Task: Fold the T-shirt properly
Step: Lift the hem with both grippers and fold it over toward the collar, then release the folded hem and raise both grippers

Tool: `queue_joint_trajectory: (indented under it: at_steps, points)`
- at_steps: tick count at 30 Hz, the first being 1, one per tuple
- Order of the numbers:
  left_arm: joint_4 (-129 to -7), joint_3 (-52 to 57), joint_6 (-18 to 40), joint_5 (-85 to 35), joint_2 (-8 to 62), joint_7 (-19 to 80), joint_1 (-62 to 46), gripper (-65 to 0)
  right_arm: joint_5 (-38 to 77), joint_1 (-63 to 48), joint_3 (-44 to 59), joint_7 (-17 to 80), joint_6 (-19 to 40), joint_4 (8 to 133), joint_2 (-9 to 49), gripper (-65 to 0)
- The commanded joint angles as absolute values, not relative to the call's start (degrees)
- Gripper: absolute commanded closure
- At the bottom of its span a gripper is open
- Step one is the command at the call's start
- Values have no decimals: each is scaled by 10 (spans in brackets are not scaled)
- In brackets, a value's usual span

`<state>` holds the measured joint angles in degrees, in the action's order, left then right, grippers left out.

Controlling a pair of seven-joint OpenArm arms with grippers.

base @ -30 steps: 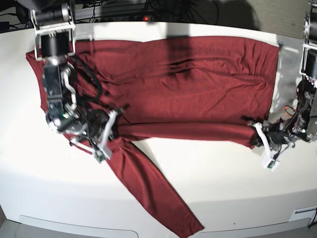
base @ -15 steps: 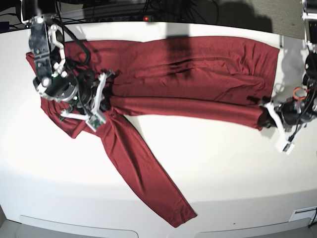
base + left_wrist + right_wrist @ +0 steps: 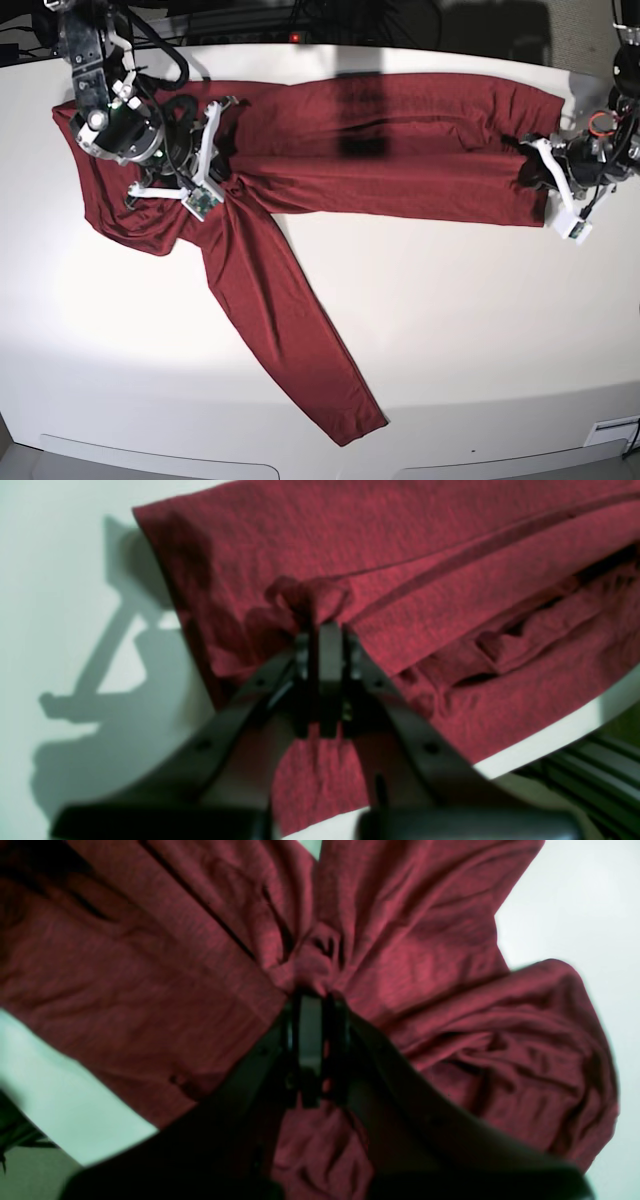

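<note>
Plain maroon T-shirt (image 3: 400,140), white table (image 3: 470,330), black claw arms, white wrist brackets

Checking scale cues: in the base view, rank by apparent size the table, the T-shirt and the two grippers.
1. table
2. T-shirt
3. right gripper and left gripper: too alike to rank.

T-shirt (image 3: 425,965) beyond right-wrist frame edges
</note>
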<state>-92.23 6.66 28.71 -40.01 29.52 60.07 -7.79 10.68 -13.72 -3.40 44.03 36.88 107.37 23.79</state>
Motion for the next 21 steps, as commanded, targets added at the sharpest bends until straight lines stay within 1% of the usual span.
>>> queue_joint_trajectory:
  at_steps: [1, 7, 10, 11, 13, 14, 15, 17, 18, 19, 21]
  points:
    - [-931, 71, 288, -405, 305, 594, -75, 0, 109, -136, -30, 436, 368, 1085, 245, 0]
    - [-931, 71, 287, -361, 305, 598, -88, 0, 107, -153, -30, 447, 368, 1085, 245, 0]
    - [-931, 71, 287, -360, 305, 616, -87, 0, 107, -159, -30, 455, 368, 1085, 245, 0]
    - [-931, 71, 287, -360, 305, 620, -87, -17, 107, -162, -30, 455, 368, 1085, 245, 0]
    - [-931, 71, 287, -360, 305, 622, -88, -86, 107, -166, -30, 455, 368, 1085, 245, 0]
    - [-931, 71, 287, -360, 305, 622, -88, -113, 107, -169, -30, 455, 368, 1085, 245, -42]
    - [-931, 71, 287, -360, 305, 622, -88, -135, 105, -172, -30, 455, 368, 1085, 245, -105]
    - [-931, 71, 287, -359, 305, 622, -87, -165, 95, -176, -30, 455, 368, 1085, 245, -220]
    - [-931, 71, 287, -358, 305, 622, -87, -172, 86, -179, -30, 455, 368, 1085, 244, -268]
    - [-931, 71, 287, -352, 305, 622, -88, -178, 74, -180, -30, 455, 368, 1085, 245, -309]
    - [-931, 71, 287, -324, 305, 622, -87, -178, 53, -181, -30, 455, 368, 1085, 245, -364]
